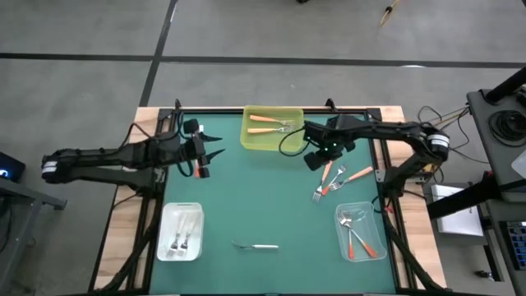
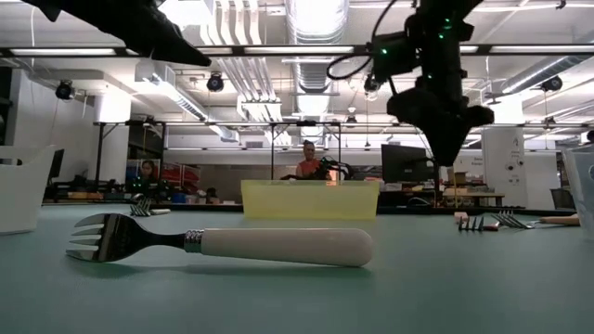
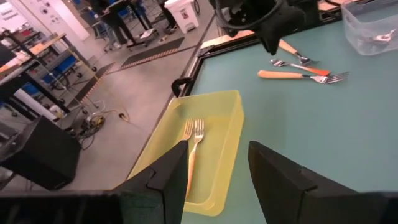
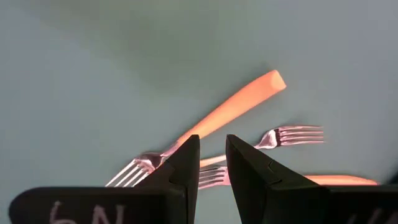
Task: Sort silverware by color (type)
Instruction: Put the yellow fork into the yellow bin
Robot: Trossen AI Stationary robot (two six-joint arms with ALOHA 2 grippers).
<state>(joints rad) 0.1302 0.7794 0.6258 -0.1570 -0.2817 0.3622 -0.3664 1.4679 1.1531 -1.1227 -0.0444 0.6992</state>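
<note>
Overhead, right gripper fingers slightly apart, empty, above loose forks; left gripper fingers spread.

In the high view, a yellow rectangular plastic bin sits at the table's top centre with two orange-handled metal forks in it. At lower left, a white plastic tray holds white-handled forks. At lower right, a clear plastic container holds red-orange-handled forks. One white-handled fork lies at bottom centre on the green table mat, between them. Three loose forks lie right of centre, above the clear container.
</note>
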